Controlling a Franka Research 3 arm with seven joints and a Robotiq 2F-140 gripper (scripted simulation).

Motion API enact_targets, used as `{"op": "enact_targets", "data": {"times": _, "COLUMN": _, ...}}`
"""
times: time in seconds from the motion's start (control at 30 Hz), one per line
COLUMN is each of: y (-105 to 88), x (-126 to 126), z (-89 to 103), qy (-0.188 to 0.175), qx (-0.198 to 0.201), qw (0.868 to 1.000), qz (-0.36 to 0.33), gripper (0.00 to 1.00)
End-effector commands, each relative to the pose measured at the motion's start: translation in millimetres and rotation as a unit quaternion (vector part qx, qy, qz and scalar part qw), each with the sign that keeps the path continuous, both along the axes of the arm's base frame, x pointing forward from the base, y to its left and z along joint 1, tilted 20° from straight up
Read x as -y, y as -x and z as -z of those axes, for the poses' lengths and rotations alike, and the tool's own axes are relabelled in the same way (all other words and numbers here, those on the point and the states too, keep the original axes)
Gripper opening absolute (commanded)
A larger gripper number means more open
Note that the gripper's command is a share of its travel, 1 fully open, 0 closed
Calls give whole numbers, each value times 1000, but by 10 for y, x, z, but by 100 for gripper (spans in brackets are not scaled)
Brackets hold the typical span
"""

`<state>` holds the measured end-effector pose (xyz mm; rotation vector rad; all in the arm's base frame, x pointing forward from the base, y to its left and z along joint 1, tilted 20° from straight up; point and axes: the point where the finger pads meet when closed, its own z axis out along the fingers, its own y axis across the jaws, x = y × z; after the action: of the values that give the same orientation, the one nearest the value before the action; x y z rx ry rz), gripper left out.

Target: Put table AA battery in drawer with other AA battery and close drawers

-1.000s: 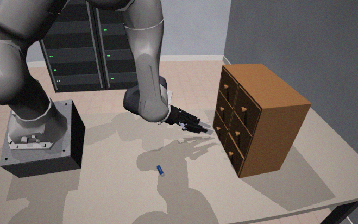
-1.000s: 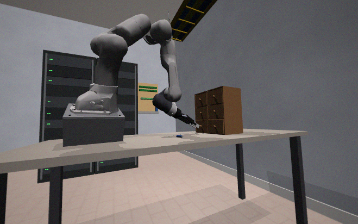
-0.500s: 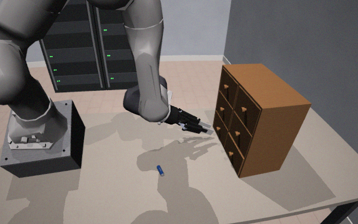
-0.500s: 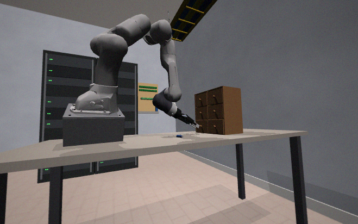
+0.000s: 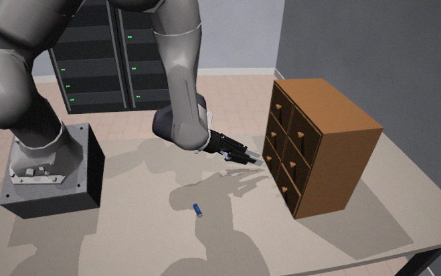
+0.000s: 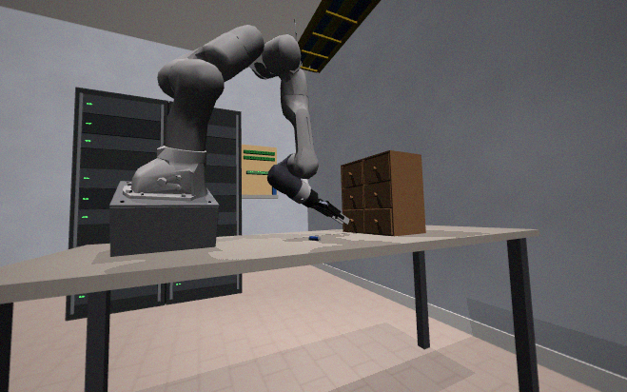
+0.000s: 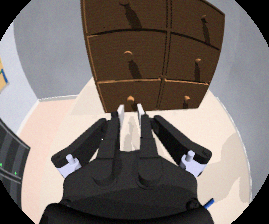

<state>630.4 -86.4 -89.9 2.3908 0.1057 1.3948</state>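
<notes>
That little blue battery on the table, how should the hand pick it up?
Probably from straight above, with the fingers across the middle of the battery. It lies flat on its side on the table with bare surface all around, so its long round sides are free. The hand, holding nothing, is over by the chest.

No text, number or brand can be read in any view. A notice board [image 6: 259, 170] on the far wall, seen left of the chest [image 6: 383, 192] in the exterior view, carries green bars that are too blurred to be made out. Only small green lights are shown on the server rack [image 5: 108, 58].
</notes>
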Motion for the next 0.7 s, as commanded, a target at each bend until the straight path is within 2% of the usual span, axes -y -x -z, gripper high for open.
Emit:
{"op": "enact_targets", "data": {"times": 0.0, "y": -20, "x": 1, "z": 11, "qy": -2, "qx": -1, "qw": 1000, "qz": 0, "gripper": 20}}
{"op": "enact_targets", "data": {"times": 0.67, "y": -294, "x": 33, "z": 3, "qy": -2, "qx": -1, "qw": 1000, "qz": 0, "gripper": 20}}
